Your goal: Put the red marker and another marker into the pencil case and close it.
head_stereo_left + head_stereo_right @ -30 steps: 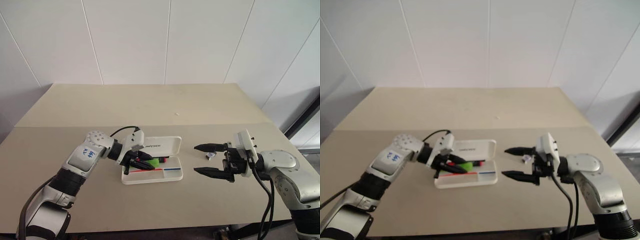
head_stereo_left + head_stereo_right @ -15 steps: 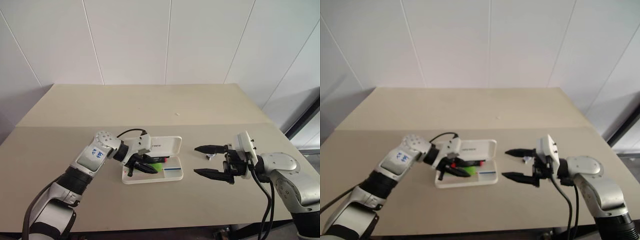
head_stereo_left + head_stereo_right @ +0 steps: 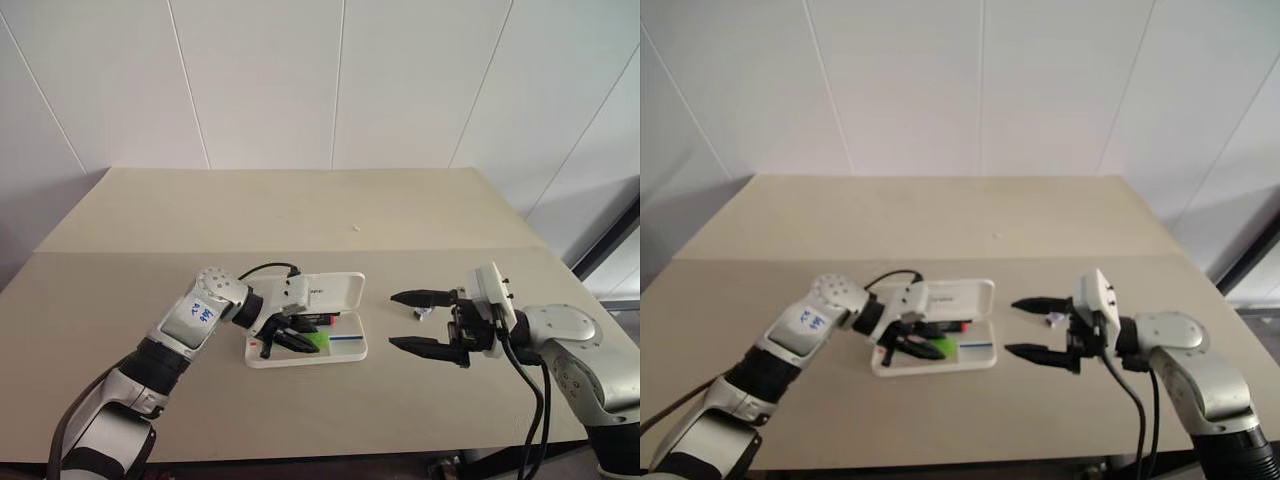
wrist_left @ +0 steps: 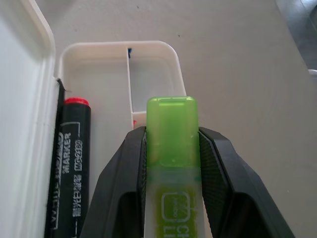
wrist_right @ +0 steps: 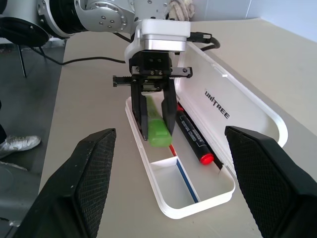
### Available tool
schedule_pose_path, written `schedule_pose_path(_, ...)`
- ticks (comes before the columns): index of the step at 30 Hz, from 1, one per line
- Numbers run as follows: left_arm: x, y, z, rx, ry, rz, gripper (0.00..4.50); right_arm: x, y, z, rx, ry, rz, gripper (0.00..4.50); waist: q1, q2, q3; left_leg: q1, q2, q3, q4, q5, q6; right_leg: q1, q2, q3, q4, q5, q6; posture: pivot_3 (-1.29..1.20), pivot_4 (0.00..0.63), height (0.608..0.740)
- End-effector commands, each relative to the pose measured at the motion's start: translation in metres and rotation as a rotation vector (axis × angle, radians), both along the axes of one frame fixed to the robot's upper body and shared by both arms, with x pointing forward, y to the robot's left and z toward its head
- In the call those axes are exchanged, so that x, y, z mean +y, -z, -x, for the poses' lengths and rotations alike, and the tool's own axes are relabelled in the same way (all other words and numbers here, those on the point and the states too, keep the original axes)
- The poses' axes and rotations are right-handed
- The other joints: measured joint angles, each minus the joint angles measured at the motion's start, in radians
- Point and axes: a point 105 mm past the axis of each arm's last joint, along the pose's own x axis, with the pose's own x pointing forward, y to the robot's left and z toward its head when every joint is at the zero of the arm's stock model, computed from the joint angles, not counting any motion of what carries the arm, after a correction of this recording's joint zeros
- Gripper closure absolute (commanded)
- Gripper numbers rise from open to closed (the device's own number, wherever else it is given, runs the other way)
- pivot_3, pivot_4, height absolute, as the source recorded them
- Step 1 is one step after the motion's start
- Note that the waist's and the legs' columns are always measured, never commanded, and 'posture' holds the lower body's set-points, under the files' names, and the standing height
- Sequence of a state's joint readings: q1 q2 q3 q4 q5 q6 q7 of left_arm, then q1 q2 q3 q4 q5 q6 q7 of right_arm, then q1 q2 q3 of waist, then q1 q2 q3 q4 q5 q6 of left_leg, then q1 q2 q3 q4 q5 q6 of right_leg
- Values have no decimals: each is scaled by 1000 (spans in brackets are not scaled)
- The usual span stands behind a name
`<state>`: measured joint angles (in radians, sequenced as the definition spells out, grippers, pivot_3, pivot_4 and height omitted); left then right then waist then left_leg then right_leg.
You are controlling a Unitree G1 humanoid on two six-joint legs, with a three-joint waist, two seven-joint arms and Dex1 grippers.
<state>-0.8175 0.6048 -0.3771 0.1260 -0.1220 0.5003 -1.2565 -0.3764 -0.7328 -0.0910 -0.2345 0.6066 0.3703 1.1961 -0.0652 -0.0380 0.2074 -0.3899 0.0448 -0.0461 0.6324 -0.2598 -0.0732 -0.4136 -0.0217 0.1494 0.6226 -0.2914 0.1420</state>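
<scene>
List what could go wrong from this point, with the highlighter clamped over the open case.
1. The left claw holds the green highlighter above the divider in the pencil case; released there, it could straddle the divider and block the lid.
2. The red marker lies right beside it and might get nudged.
3. The right claw waits open and clear of the case.

Silver arms, black-fingered end effectors, black cables
</scene>
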Motion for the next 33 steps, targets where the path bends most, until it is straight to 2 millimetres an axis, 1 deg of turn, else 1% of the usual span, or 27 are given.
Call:
schedule_pose_path(1, -3, -3, 3, -30, 26, -2, 3412, -3, -12, 5, -59, 1, 1, 0, 4, 0, 0, 0, 0, 0, 0, 0, 0, 0, 0, 0, 0, 0, 0, 0, 150, 740)
schedule_pose_path(7, -3, -2, 3, -27, 22, -4, 3412, -3, -11, 5, -61, 4, 4, 0, 10, 0, 0, 0, 0, 0, 1, 0, 0, 0, 0, 0, 1, 0, 0, 0, 150, 740)
schedule_pose_path(9, -3, -2, 3, -25, 23, 1, 2654, -3, -11, 4, -61, 5, 5, 0, 10, 0, 0, 0, 0, 0, 1, 0, 0, 0, 0, 0, 1, 0, 0, 0, 150, 740)
schedule_pose_path(10, -4, -2, 3, -25, 23, 3, 2442, -3, -12, 4, -61, 6, 5, 0, 11, 0, 0, 0, 0, 0, 1, 0, 0, 0, 0, 0, 1, 0, 0, 0, 150, 740)
schedule_pose_path(17, -6, -4, 3, -32, 22, 13, 116, -4, -12, 4, -62, 13, 7, 0, 11, 0, 0, 0, 0, 0, 1, 0, 0, 0, 0, 0, 1, 0, 0, 0, 150, 740)
schedule_pose_path(18, -7, -5, 3, -34, 23, 16, 20, -5, -12, 4, -63, 15, 9, 0, 11, 0, 0, 0, 0, 0, 1, 0, 0, 0, 0, 0, 1, 0, 0, 0, 150, 740)
schedule_pose_path(25, -11, -18, 9, -58, 35, 67, 20, -8, -8, 1, -53, 59, 13, 0, 11, 0, 0, 0, 0, 0, 1, 0, 0, 0, 0, 1, 1, 0, 0, 0, 150, 740)
schedule_pose_path(27, -12, -26, 14, -52, 44, 123, 20, -11, 0, -2, -45, 104, 15, 0, 11, 0, 0, 0, 0, 0, 1, 0, 0, 0, 0, 1, 1, 0, 0, 0, 150, 740)
schedule_pose_path(29, -8, -29, 21, -33, 55, 162, 20, -13, 10, -8, -46, 162, 26, 0, 10, 0, 0, 0, 0, 0, 1, 0, 0, 0, 0, 1, 1, 0, 0, 0, 150, 740)
schedule_pose_path(33, 4, -27, 32, -19, 47, 190, 20, -17, 16, -23, -72, 288, 7, 0, 6, 0, 0, 2, 0, 1, 1, 0, 0, 0, 0, 2, 3, 0, 0, 0, 150, 740)
